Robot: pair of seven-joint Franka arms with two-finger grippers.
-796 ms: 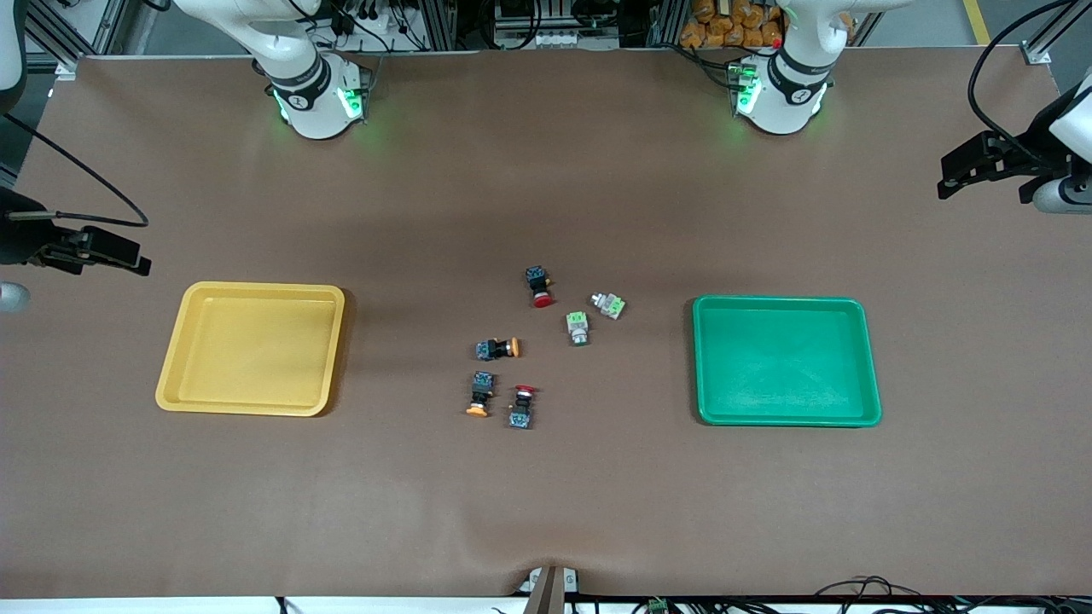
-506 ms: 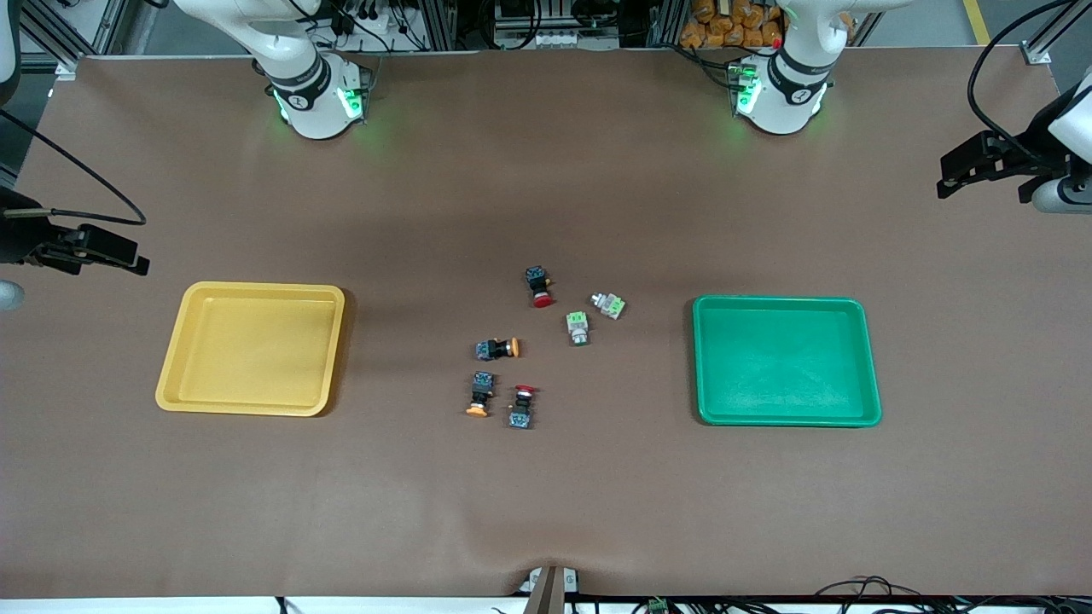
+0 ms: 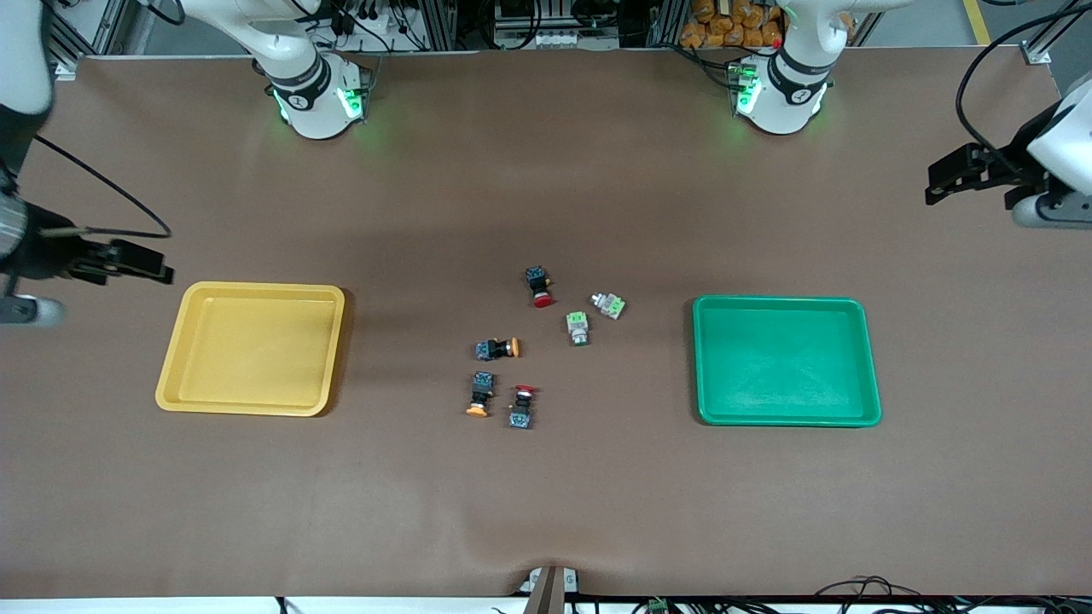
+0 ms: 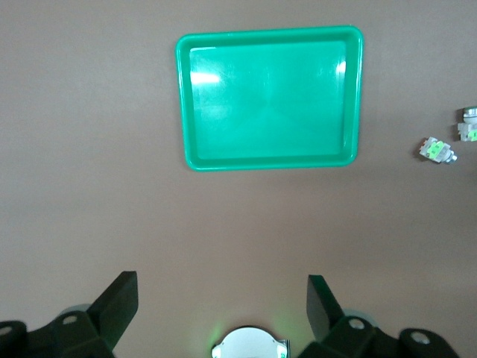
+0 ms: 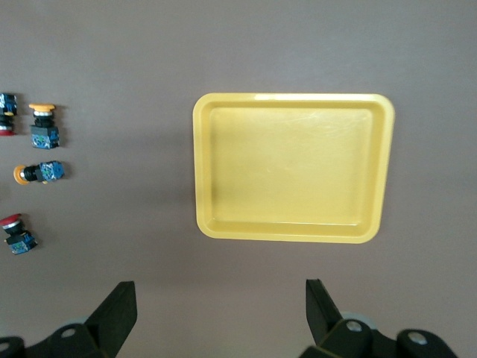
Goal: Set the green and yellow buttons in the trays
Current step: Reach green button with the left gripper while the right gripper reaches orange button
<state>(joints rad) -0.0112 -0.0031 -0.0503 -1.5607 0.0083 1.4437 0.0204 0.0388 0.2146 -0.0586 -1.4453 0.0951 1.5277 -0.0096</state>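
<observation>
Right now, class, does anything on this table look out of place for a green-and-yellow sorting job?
Yes: two red-capped switches lie mixed among the green and yellow buttons mid-table; neither tray matches them.

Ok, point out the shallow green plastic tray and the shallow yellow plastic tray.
Shallow green plastic tray [image 3: 786, 362], front view, bare floor at its centre.
Shallow yellow plastic tray [image 5: 292, 168], right wrist view, bare floor at its centre.

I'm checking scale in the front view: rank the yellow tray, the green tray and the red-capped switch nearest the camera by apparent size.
1. Shallow yellow plastic tray and shallow green plastic tray: they look alike in size, so I won't rank one over the other.
2. Black-bodied red-capped switch: far smaller than either.
</observation>
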